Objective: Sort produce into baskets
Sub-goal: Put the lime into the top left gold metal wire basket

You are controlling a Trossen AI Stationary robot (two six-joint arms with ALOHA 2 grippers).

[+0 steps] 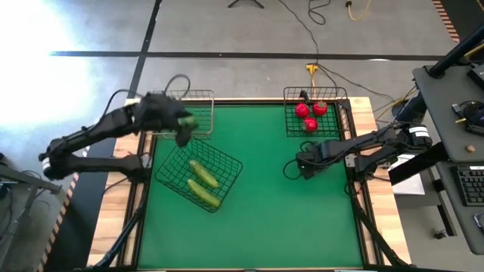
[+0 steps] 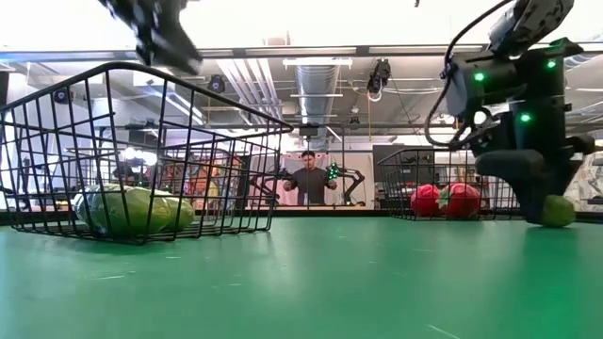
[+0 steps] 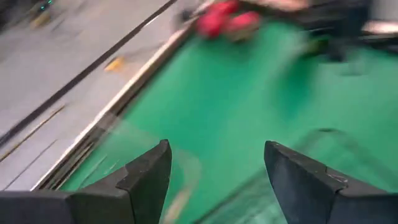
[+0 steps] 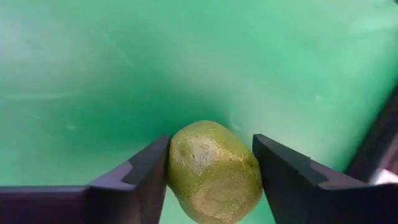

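Yellow-green lime (image 4: pixel 214 172) low on the green counter (image 1: pixel 257 204), right of centre, sitting between the right gripper (image 1: pixel 305 168) jaws; jaws close on either side, contact on one side seen in the right wrist view, firm clamping not certain. Same lime seen at the gripper's foot in the low view (image 2: pixel 558 211), on the counter surface.

Three red tomatoes (image 1: pixel 310 115) together inside a black wire basket (image 1: pixel 342 95) at the far right corner of the counter. Two light-green cucumbers (image 1: pixel 203 183) lying side by side in a second black wire basket (image 1: pixel 231 160), turned at an angle, left of centre. Third basket, tan wire (image 1: pixel 206 97), at the far left edge, just beyond the angled one.

Left gripper (image 1: pixel 181 130) raised above the near rim of the tan basket, jaws spread apart and holding nothing in the left wrist view (image 3: pixel 214 180). A green blurred spot beside it in the high view, too smeared to identify.

Person (image 2: pixel 307 181) standing in the room beyond the counter, seen in the low view.
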